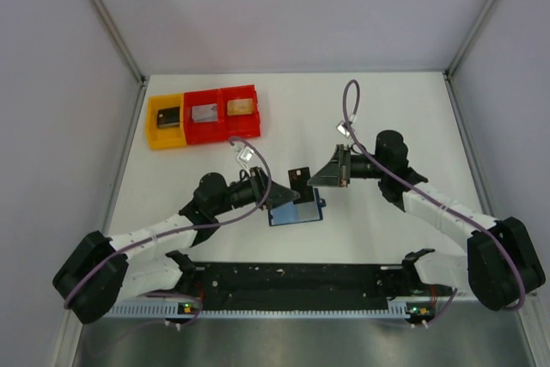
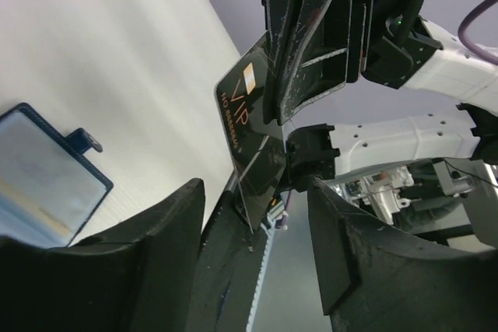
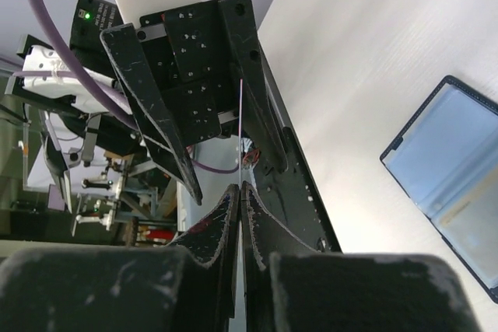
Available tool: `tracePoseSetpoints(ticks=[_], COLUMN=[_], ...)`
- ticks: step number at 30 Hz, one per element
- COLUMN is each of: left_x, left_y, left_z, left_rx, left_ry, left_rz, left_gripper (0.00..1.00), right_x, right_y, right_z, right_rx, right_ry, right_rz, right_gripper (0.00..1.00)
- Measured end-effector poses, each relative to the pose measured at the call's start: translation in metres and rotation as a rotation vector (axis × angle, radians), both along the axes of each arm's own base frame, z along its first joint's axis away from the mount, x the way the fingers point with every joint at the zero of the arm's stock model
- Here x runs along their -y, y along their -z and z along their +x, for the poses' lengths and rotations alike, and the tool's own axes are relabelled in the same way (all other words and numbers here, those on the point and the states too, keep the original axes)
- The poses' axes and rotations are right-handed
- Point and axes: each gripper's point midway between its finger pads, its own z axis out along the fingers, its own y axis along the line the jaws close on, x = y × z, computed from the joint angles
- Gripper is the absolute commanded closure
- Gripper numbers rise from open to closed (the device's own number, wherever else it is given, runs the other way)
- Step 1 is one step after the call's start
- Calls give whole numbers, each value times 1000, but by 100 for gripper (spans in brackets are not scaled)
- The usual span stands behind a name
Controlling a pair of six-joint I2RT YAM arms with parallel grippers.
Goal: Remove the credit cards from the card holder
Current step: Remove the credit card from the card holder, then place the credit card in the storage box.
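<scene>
The card holder (image 1: 296, 211) lies open on the table, its light blue inner faces up; it also shows in the left wrist view (image 2: 47, 176) and the right wrist view (image 3: 459, 176). My right gripper (image 1: 313, 176) is shut on a black credit card (image 1: 298, 175) and holds it above the table, just behind the holder. The right wrist view shows the card edge-on (image 3: 241, 114) between the closed right gripper (image 3: 240, 188). In the left wrist view the card (image 2: 247, 134) reads "VIP". My left gripper (image 1: 279, 195) (image 2: 257, 215) is open, facing the card, with the card's edge between its fingers.
A yellow bin (image 1: 151, 123) and two red bins (image 1: 191, 99) (image 1: 253, 92) stand in a row at the back left, each with a card-like thing inside. The arms' black base rail (image 1: 292, 281) runs along the near edge.
</scene>
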Motion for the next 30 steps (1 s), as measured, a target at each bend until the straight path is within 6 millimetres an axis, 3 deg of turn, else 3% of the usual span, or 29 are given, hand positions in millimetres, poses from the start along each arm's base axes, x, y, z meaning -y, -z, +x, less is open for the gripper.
tracePoseSetpoints(ticks=[5, 9, 12, 16, 17, 21, 24, 30], left_x=[6, 6, 4, 4, 4, 0, -11, -49], left_y=[-9, -18, -17, -16, -16, -13, -9, -7], left_z=[-6, -8, -9, -9, -8, -5, 1, 29], left_rx=[-8, 1, -7, -18, -19, -38, -57, -84], left_ry=[53, 64, 61, 55, 51, 9, -72, -311], left_rz=[-54, -99, -105, -108, -109, -118, -133, -176], left_gripper=[58, 86, 97, 100, 100, 100, 100, 100], right_x=[0, 0, 0, 0, 0, 0, 1, 14], right_y=[-1, -2, -3, -5, -5, -3, -2, -2], right_z=[-3, -4, -6, -6, -6, -3, 5, 16], right_rx=[-10, -10, -12, -1, 1, 3, 26, 108], right_ry=[-13, -21, -28, -34, -33, -20, 20, 124], right_rz=[5, 8, 12, 18, 18, -3, -49, -156], right_gripper=[100, 100, 100, 100, 94, 55, 35, 8])
